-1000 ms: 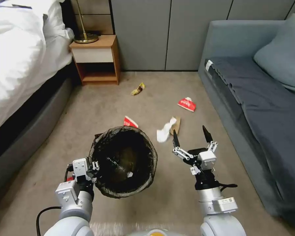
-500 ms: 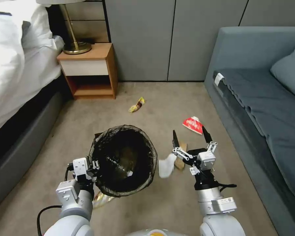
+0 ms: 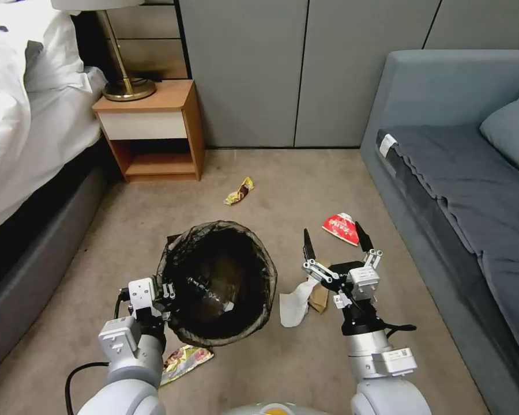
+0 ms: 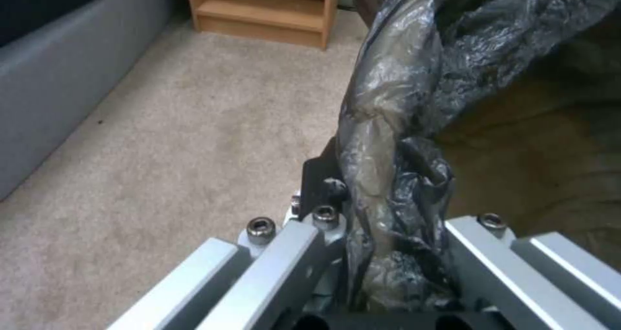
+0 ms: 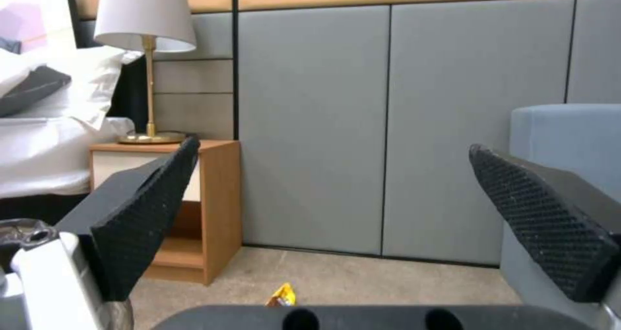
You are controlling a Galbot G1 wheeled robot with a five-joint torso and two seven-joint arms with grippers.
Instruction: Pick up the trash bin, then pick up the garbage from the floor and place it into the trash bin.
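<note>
Left gripper [image 3: 166, 293] clenched the round black-bagged trash bin [image 3: 216, 282] by its rim; right gripper [image 3: 334, 236] hung released above white crumpled tissue [image 3: 294, 302].

A brass lamp [image 3: 123, 86] stands on the wooden nightstand [image 3: 153, 129] beside the white bed [image 3: 23, 115]. A grey sofa [image 3: 461, 190] lines the opposite side.

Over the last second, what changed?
The base rolled forward, so the view shifted: white tissue and cardboard scrap now lie beside the right gripper, which stays open. Left gripper still clamps the trash bin rim. No litter picked up.
</note>
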